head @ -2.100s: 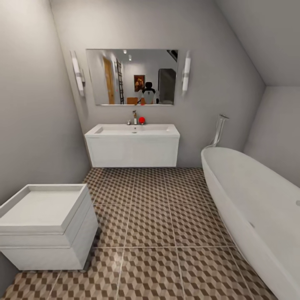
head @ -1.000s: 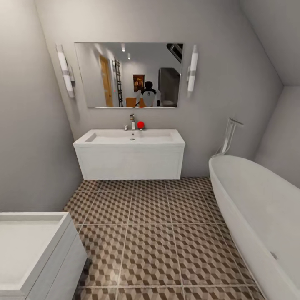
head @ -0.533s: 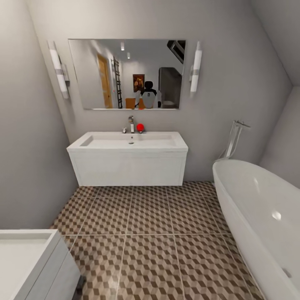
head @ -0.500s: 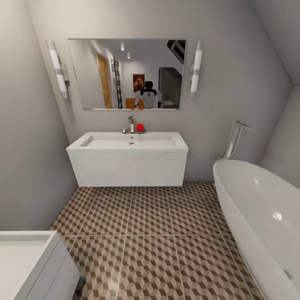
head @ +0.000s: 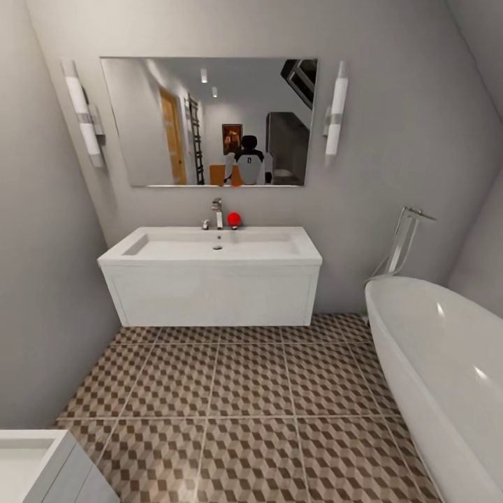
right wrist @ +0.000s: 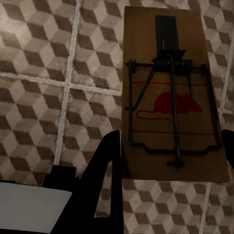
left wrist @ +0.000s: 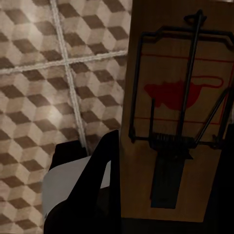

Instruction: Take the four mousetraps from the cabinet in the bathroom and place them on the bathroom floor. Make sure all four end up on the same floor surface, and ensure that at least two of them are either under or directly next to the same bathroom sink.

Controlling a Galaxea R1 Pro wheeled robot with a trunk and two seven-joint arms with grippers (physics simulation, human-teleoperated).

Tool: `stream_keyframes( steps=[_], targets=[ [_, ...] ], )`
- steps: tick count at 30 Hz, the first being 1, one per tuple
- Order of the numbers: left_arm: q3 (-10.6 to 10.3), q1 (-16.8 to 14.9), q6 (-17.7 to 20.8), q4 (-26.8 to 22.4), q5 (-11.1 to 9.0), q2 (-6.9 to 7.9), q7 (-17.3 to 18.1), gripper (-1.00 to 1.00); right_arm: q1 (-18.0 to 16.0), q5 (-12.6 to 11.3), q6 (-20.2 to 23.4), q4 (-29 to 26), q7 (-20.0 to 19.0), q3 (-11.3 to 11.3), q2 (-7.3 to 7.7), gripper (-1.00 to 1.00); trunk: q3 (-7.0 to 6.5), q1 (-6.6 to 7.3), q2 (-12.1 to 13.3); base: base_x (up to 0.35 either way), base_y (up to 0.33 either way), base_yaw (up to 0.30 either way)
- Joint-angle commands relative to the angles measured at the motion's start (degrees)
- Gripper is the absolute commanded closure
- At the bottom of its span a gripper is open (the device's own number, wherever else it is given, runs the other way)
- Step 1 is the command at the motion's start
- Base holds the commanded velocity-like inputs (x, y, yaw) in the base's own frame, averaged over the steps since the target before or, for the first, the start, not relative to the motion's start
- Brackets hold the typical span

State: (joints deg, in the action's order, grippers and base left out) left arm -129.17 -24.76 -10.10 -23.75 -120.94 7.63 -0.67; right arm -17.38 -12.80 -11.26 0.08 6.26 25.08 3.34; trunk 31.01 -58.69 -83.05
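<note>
In the left wrist view a tan wooden mousetrap (left wrist: 178,112) with a wire bar and a red mouse print sits between the dark fingers (left wrist: 105,180) of my left gripper (left wrist: 170,141), which is shut on it above the cube-patterned bathroom floor (left wrist: 44,97). My right gripper (right wrist: 170,146) is shut the same way on a second mousetrap (right wrist: 170,97), also over the floor (right wrist: 44,97). Straight ahead in the head view, the white sink (head: 209,279) hangs on the wall above the floor (head: 251,391). The cabinet is in view.
A white oval bathtub (head: 447,363) fills the right side. The corner of a small white drawer unit (head: 35,468) shows at the lower left. A mirror (head: 209,122) hangs over the sink, and a chrome tap (head: 217,212) and a red ball (head: 233,219) stand on it.
The head view has moved closer to the sink, which now looks larger. The white drawer unit has slid almost out of the picture at the lower left.
</note>
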Motion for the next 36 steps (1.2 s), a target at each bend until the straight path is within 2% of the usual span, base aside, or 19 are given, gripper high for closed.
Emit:
stream_keyframes(
  steps=[1,17,22,26,36],
  targets=[
    [-0.47,-0.11,-0.45,-0.18,-0.35,0.01,-0.3,1.0,-0.02,-0.64,-0.16,0.01,-0.02,0.49,0.0,1.0,0.06,-0.03,-0.03,0.335,0.0,0.0],
    [-0.43,-0.11,-0.45,-0.15,-0.43,0.1,-0.3,1.0,-0.02,-0.65,0.36,0.01,-0.53,0.49,-0.09,1.0,0.06,-0.03,-0.03,0.335,0.0,0.0],
    [-0.43,-0.11,-0.45,-0.15,-0.43,0.1,-0.3,1.0,-0.02,-0.68,2.91,0.01,-1.05,0.49,-0.09,1.0,0.06,-0.03,-0.03,0.335,0.0,0.0],
    [-0.42,-0.11,-0.45,-0.15,-0.43,0.1,-0.3,1.0,-0.02,-0.66,5.26,0.01,-3.55,0.49,-0.03,1.0,0.06,-0.03,-0.03,0.335,0.0,0.0],
    [-0.44,-0.11,-0.45,-0.15,-0.43,0.1,-0.3,1.0,-0.02,-0.6,5.66,0.01,-4.53,0.49,0.07,1.0,0.06,-0.03,-0.03,0.335,0.0,0.0]
  ],
)
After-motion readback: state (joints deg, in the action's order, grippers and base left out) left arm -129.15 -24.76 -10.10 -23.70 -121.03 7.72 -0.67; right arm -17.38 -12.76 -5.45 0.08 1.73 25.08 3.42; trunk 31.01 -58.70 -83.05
